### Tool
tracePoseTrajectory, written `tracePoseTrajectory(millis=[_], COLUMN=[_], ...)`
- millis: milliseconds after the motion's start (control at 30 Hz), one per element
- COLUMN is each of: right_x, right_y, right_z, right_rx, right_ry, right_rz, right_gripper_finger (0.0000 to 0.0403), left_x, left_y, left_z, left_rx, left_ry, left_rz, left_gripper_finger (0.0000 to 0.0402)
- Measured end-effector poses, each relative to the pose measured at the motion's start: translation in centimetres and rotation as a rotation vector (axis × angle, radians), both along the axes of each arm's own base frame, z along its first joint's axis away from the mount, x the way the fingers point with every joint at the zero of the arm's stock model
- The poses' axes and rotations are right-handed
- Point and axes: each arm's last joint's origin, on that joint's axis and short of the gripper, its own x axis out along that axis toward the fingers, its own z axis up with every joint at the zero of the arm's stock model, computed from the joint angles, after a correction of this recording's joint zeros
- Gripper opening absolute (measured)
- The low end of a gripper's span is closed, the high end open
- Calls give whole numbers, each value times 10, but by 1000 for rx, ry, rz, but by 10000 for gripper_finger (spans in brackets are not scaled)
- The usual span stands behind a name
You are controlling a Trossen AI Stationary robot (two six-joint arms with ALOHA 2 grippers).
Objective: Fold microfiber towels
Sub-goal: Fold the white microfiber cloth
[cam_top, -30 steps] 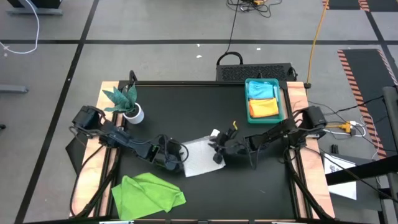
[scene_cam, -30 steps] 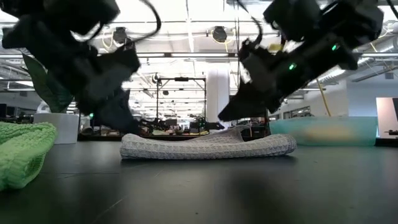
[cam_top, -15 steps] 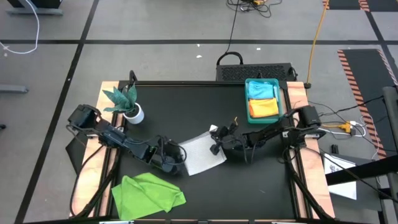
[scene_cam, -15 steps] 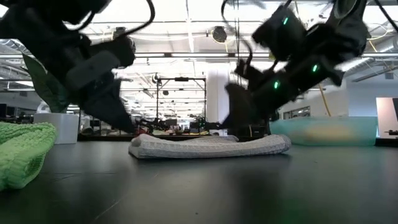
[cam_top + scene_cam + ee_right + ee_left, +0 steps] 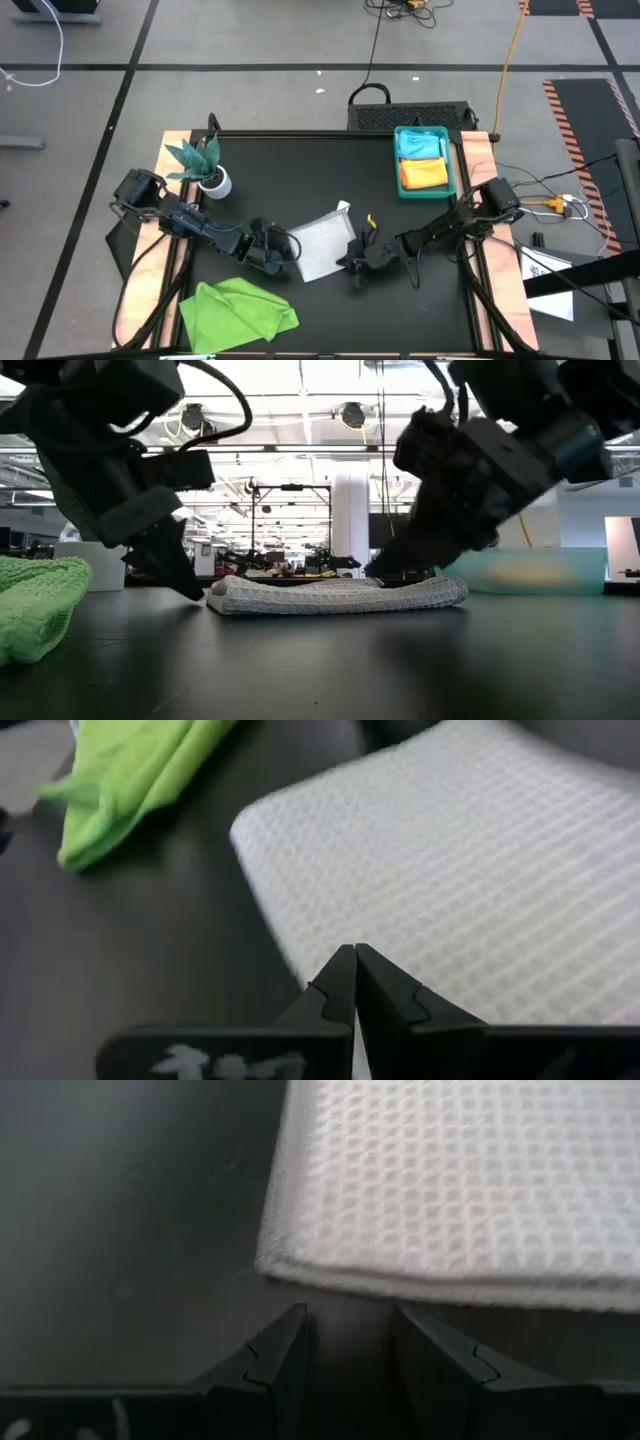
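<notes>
A white-grey waffle towel (image 5: 322,245) lies folded flat in the middle of the black table. My left gripper (image 5: 350,1360) stands open just off the towel's left end (image 5: 215,598), its fingertips short of the stacked edge and nothing between them. My right gripper (image 5: 355,958) is shut, slanting down at the towel's near right edge (image 5: 355,258). A lime green towel (image 5: 240,310) lies bunched at the near left. A pale blue towel (image 5: 420,145) and an orange towel (image 5: 423,175) lie in the teal tray (image 5: 457,160). My right gripper's shut fingertips (image 5: 342,970) point slanting down from the table's right side at the white-grey towel's near right edge (image 5: 400,935). I cannot tell whether they touch the cloth. The towel lies flat on the table.
A small green plant in a white pot (image 5: 207,168) stands at the far left. The teal tray is at the far right. The green towel (image 5: 35,605) takes up the near left corner. Bare table lies behind the white-grey towel and at the near right.
My right gripper has left the towel's far right part, swung toward the table's near edge, sunk a little and shut. The towel's raised far part has settled, and the towel now lies flatter and a little shorter in the low view.
</notes>
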Motion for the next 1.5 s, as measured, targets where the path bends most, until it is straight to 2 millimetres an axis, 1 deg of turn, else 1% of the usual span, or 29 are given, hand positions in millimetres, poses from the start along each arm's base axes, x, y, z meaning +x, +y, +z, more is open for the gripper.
tracePoseTrajectory(millis=[100,200,300,367,433,500,600,633,733,867,967,1033,1167,1233,1300,1367,1433,1500], right_x=[-1,4,7,8,7,6,4,3,-1,-5,-8,-9,-11,-13,-16,-18,-18,-18], right_y=[5,9,11,11,10,10,8,7,3,0,0,2,7,12,18,24,28,31], right_z=[0,11,19,20,18,16,11,10,9,5,1,-2,-7,-7,-6,0,8,15], right_rx=[3,14,27,18,9,13,4,-3,-26,-51,-43,-19,-4,-17,-65,-102,-101,-89], right_ry=[-14,-134,-219,-230,-216,-189,-136,-119,-55,6,58,84,104,105,101,78,33,-12], right_rz=[16,53,99,104,104,95,41,16,-50,-110,-94,-81,-58,-31,27,79,103,113], right_gripper_finger=[0,0,0,0,0,0,0,0,0,0,0,0,0,0,0,0,0,0], left_x=[-4,-1,11,18,21,26,26,27,24,14,11,9,8,10,7,7,3,1], left_y=[2,-1,-8,-13,-15,-17,-19,-20,-26,-33,-39,-42,-40,-36,-30,-26,-23,-21], left_z=[8,16,26,25,20,12,-9,-13,-14,0,17,21,19,13,7,4,1,1], left_rx=[9,21,5,-23,-17,-26,-32,-34,-53,-59,-42,-17,24,23,37,44,74,96], left_ry=[-14,-95,-209,-241,-233,-229,-134,-121,-106,-108,-178,-209,-190,-164,-105,-84,-35,-34], left_rz=[25,32,-78,-180,-251,-280,-361,-387,-428,-463,-463,-449,-415,-382,-349,-303,-261,-229], left_gripper_finger=[152,152,152,152,152,152,152,152,152,152,152,152,152,152,152,152,152,152])
